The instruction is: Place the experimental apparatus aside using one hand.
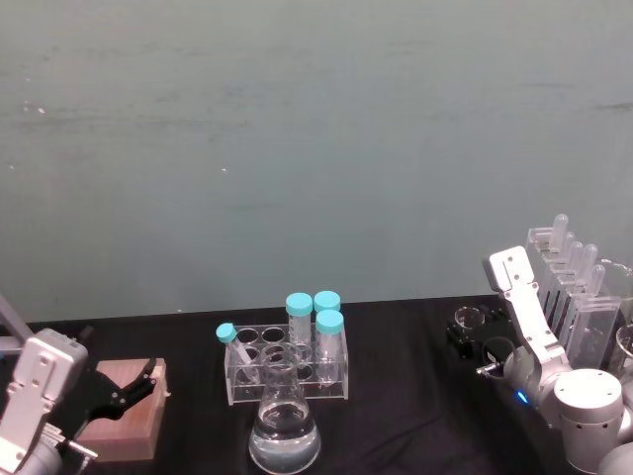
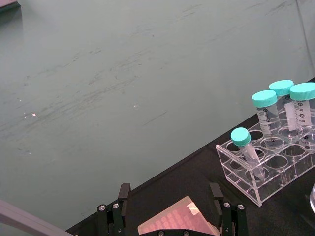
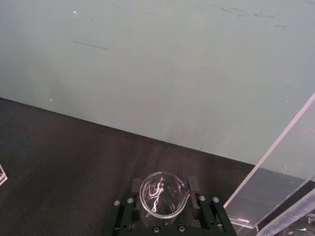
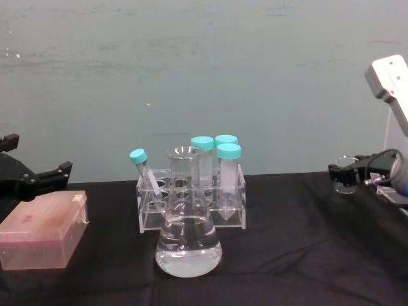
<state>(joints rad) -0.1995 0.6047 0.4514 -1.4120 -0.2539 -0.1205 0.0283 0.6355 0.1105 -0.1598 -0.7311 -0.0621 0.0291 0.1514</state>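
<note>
Your right claw (image 3: pixel 165 187) grips the small beaker (image 3: pixel 160 197); keep it upright and set it down gently beside the pipette stand (image 1: pixel 574 282). Your left claw (image 2: pixel 170 192) hangs open.

Bare black table (image 4: pixel 287 236) lies open between the tube rack (image 4: pixel 233 217) and the right gripper (image 4: pixel 344 173), which clasps a small glass beaker (image 4: pixel 346 185). The conical flask (image 4: pixel 189 245) stands at centre, just in front of the rack. A pink box (image 4: pixel 41 236) blocks the near left, and the pipette stand (image 1: pixel 579 287) the far right.
</note>
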